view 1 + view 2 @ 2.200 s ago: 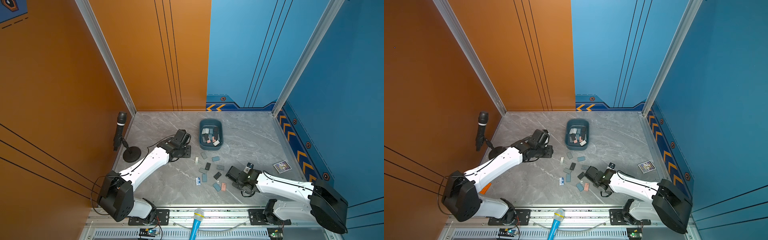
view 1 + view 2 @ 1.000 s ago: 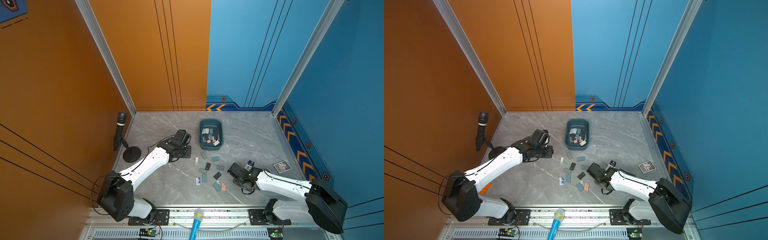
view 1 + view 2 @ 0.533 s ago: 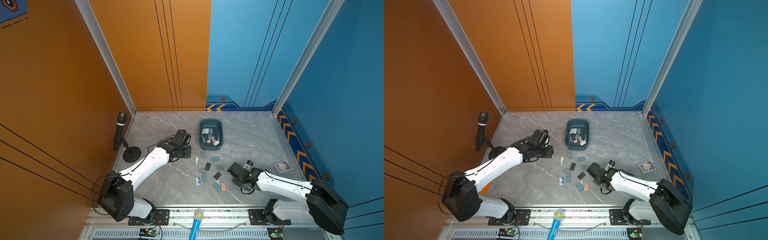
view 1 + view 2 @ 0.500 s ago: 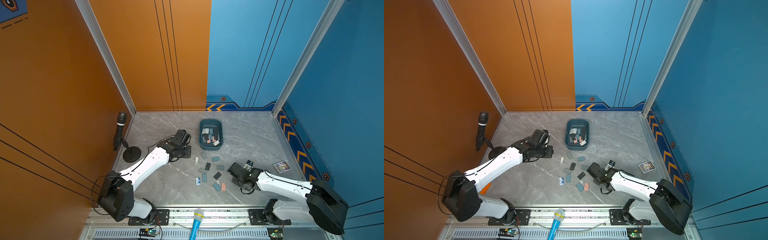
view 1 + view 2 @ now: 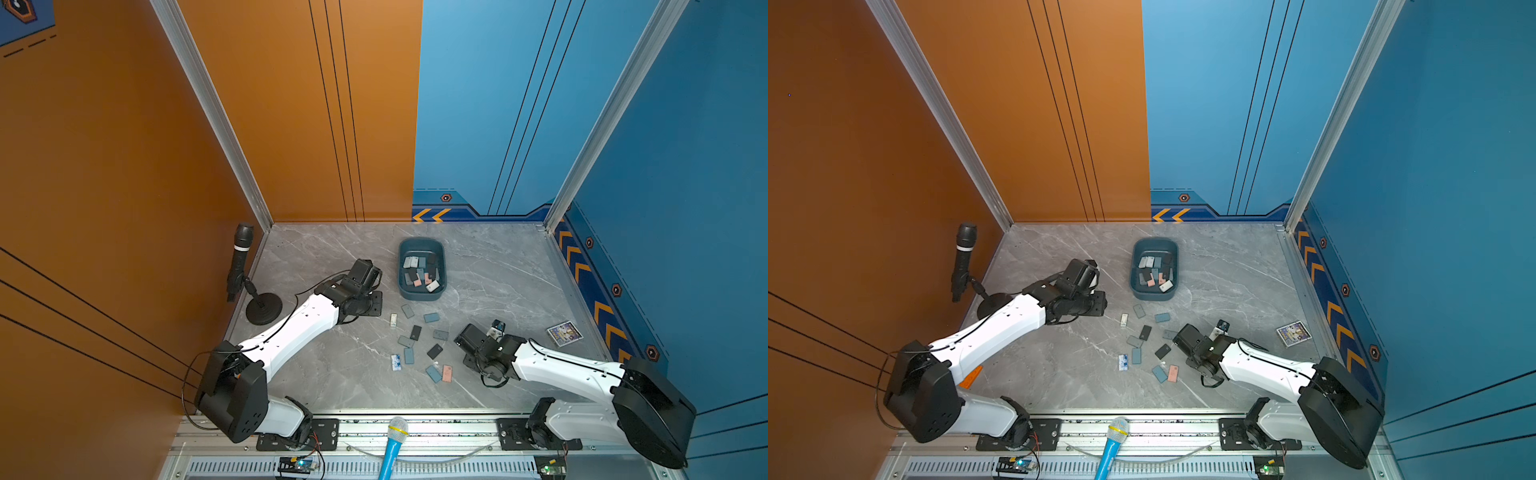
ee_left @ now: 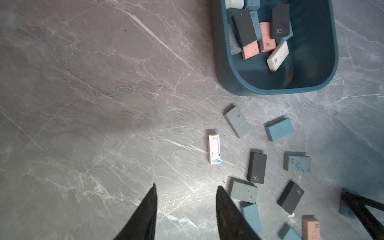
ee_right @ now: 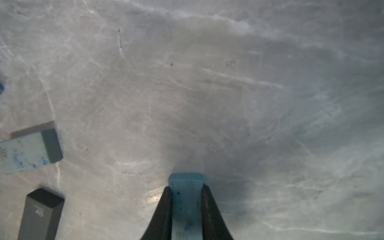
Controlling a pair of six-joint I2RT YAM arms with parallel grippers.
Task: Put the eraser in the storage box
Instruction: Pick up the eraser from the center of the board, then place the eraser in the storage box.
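The right gripper (image 7: 186, 190) is holding a blue eraser (image 7: 186, 180) evenly, away from the storage box (image 5: 422, 296); the left gripper (image 6: 187, 186) is hanging open.

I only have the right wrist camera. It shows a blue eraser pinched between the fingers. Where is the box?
Observer: The storage box sits ahead of the right gripper, slightly to the robot's left.
Operator: Is anything between the blue eraser and it?
Observer: Only loose erasers, lying flat.
Operator: And the other arm?
Observer: The left gripper hangs open and empty beside the box, on the robot's left.
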